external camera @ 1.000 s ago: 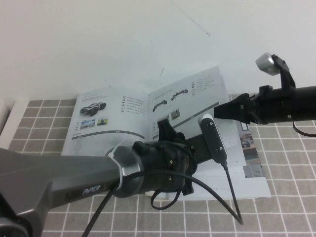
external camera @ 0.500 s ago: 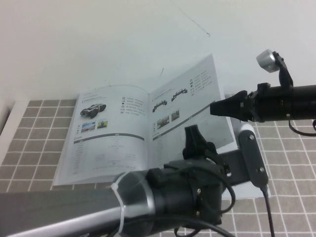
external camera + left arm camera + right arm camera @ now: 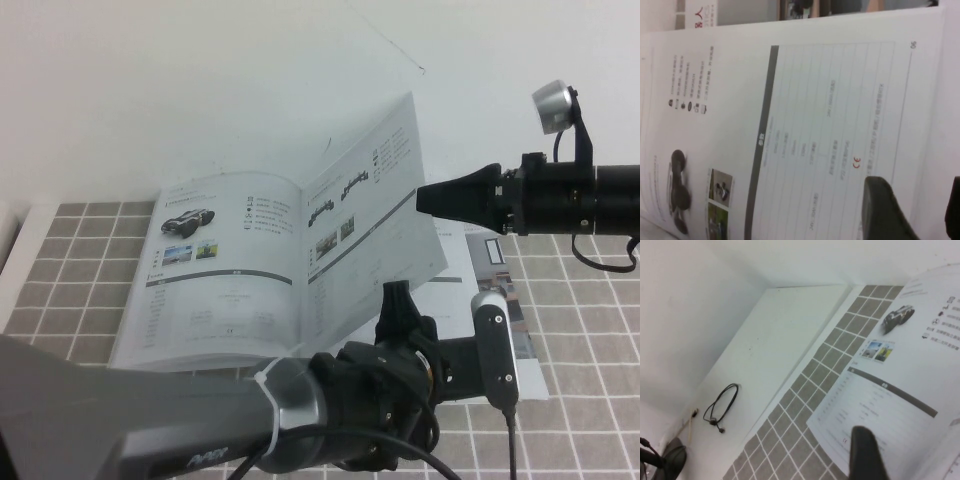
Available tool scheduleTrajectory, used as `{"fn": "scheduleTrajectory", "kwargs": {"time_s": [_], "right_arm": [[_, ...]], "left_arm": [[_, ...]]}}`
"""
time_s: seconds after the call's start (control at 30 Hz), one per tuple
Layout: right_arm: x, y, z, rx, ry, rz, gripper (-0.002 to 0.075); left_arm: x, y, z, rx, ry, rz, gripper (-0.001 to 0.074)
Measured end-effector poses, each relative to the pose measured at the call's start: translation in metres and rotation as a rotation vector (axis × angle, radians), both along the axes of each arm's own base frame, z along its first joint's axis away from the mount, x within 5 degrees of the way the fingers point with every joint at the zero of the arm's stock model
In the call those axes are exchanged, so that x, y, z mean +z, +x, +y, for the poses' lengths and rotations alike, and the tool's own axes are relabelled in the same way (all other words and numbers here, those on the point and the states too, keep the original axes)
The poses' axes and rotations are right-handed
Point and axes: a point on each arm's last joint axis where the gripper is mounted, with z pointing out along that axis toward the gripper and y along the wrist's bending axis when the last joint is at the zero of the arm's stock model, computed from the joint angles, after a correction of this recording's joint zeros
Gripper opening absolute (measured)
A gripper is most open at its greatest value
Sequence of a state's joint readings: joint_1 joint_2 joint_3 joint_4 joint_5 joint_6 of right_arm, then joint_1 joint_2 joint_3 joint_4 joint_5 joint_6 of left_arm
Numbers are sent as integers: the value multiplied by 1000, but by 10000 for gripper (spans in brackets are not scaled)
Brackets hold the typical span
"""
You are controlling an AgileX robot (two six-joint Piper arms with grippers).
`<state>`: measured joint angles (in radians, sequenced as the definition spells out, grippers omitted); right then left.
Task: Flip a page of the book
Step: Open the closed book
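The left arm [image 3: 150,420] stretches across the near foreground from seven o'clock toward centre, its dark wrist bulky and low. The left gripper [image 3: 405,305] points up toward twelve o'clock, one black finger [image 3: 397,300] showing above the wrist, its jaws parted in the left wrist view. The right arm [image 3: 590,198] reaches in level from three o'clock, aiming toward nine. The right gripper [image 3: 430,198] tapers to a dark tip, fingers spread wide, with only one finger [image 3: 865,452] showing in its wrist view.
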<state>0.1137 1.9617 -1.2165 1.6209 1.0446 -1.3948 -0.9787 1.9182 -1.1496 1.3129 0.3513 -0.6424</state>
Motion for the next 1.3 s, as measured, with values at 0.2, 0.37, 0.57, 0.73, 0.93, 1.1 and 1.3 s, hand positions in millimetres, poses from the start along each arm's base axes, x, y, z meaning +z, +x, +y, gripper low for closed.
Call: {"fn": "scheduleTrajectory", "kwargs": {"time_s": [0.2,0.37,0.57,0.73,0.93,1.1,1.3], "right_arm": [[8,3,1,9,22,-25,388],[19,7,2,25,38,-63,388],[37,10,4,79,80,-123,388],[63,9,-4,85,64,-225,388],[126,-16,-28,58,-33,-425,265],[135,-26,-42,-33,-303,-417,50],[82,-14,-52,-143,-460,-230,4]], "left_arm": [[3,11,7,96,-37,-56,264],[9,19,18,237,-39,-146,264],[11,21,21,294,-60,-164,264],[13,23,26,348,-45,-193,264],[14,27,31,396,-46,-211,264],[15,28,34,422,-41,-226,260],[16,29,36,436,-38,-233,258]]}}
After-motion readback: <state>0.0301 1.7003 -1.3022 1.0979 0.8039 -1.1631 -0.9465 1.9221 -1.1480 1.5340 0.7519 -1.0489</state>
